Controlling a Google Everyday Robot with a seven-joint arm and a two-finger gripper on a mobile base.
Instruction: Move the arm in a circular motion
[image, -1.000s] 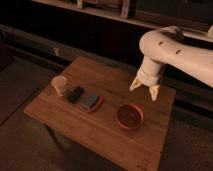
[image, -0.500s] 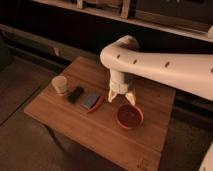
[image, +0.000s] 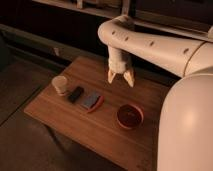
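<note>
The glossy white arm (image: 155, 47) of thick tubular segments with small dark holes reaches in from the right, with a large segment filling the right foreground. Its gripper (image: 120, 77) hangs pointing down over the back middle of the wooden table (image: 75, 125), above and behind the red bowl (image: 130, 116). Its two cream-tipped fingers (image: 111, 76) are spread apart and hold nothing.
On the table stand a paper cup (image: 60, 85) at the left, a small black object (image: 76, 94) beside it, and a blue and red flat packet (image: 92, 101) in the middle. A dark wall and shelf edge run behind the table.
The arm has swung left and toward the camera, so it looms much larger. The gripper has moved from beside the bowl to over the table's back middle.
</note>
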